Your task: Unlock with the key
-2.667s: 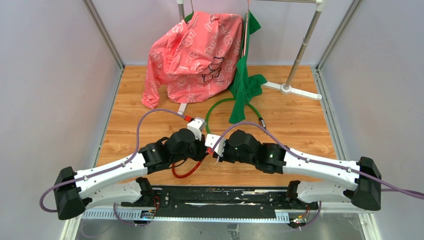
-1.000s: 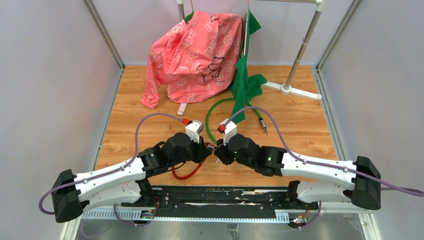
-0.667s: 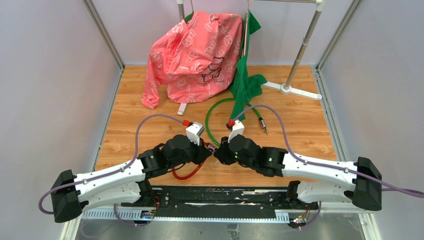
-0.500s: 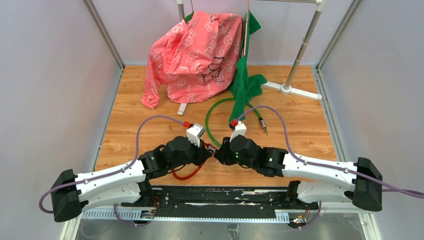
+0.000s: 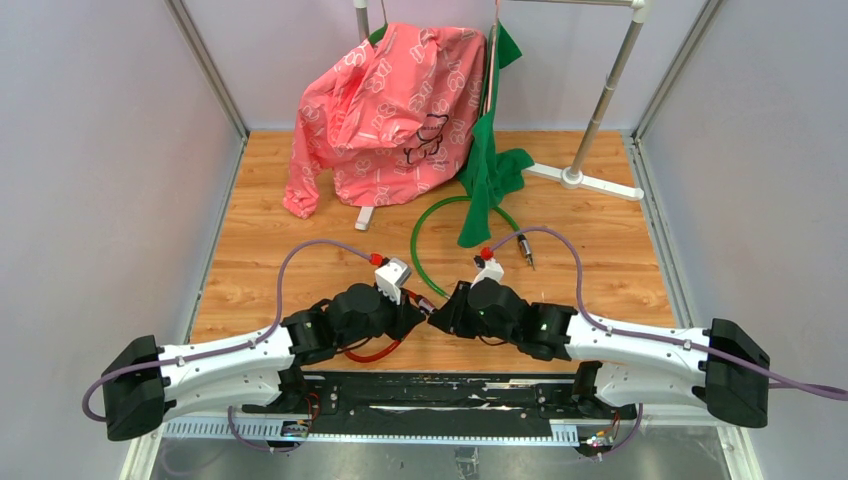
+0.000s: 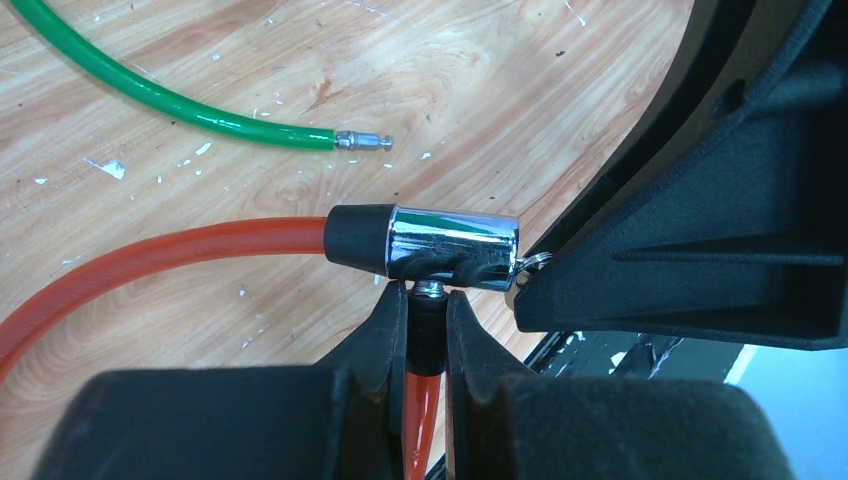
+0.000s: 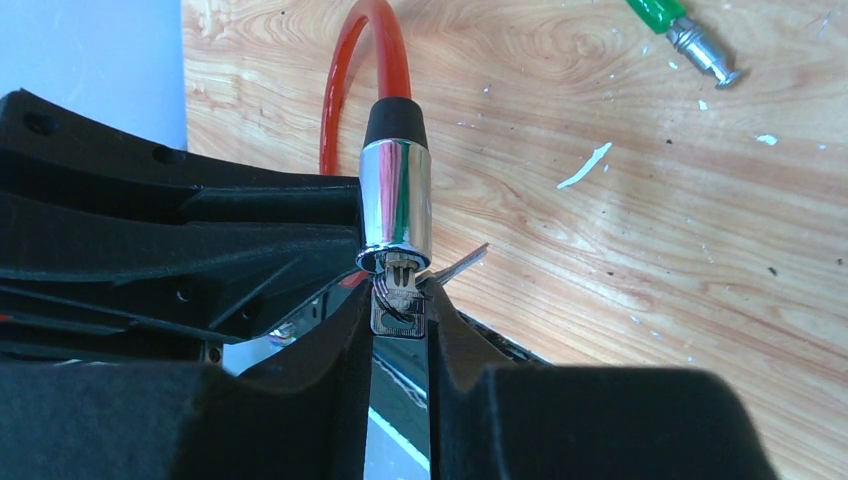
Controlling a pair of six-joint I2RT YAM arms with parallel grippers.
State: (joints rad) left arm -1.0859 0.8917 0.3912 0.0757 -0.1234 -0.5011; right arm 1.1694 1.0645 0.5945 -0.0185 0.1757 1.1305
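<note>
Turning at the wrist over the last second, the right gripper point(image 7: 398, 298) has sunk toward the worktop's point(image 5: 600, 260) near edge, jaws pinched on the key point(image 7: 398, 318), whose blade sits inside the chrome lock barrel point(image 7: 396, 205). The twist seems under way; whether the lock has released cannot be told. The left gripper point(image 6: 427, 325) is clamped on the red cable point(image 6: 150, 262) just under the barrel, bracing it mid near edge. A green cable point(image 6: 170, 100) lies loose just beyond; a pink garment point(image 5: 390, 100) hangs at the far edge, well apart. Nothing blocks the key, though both grippers crowd each other
</note>
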